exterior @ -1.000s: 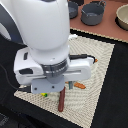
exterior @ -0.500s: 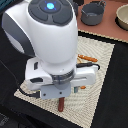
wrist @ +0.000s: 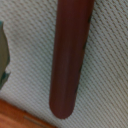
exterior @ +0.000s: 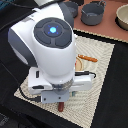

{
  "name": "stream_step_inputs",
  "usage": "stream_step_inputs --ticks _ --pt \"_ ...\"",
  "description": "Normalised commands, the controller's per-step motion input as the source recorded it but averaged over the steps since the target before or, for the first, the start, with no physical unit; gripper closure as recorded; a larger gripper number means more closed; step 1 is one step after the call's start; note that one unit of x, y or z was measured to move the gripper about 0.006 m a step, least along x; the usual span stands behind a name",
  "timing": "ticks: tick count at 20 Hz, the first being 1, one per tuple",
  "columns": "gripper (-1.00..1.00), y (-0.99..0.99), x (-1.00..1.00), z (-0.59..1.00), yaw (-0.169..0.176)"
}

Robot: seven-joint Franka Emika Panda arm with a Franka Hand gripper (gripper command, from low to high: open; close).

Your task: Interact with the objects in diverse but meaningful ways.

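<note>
I hold the arm low over the woven mat point(exterior: 102, 75), its bulk hiding most of the gripper, but the jaws are apart. The brown sausage stick point(wrist: 70, 55) (a smooth, round-ended cylinder) lies flat on the mat's ribbed weave directly beneath the wrist, presumably lined up for a grasp.

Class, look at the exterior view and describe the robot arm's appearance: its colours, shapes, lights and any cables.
The arm has bulky, rounded glossy white casings with dark grey bands at the joints. A round cap on top carries a glowing blue light. Below sits a boxy white gripper body, with a black cable looping beside it. The fingers are mostly hidden beneath.
</note>
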Motion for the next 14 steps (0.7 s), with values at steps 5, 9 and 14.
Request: stream_step_inputs --ticks 5,9,14 --pt "1.0 -0.05 0.22 0.0 0.0" --pt "1.0 -0.06 0.18 0.0 0.0" --pt "1.0 -0.05 0.17 -0.02 0.001"
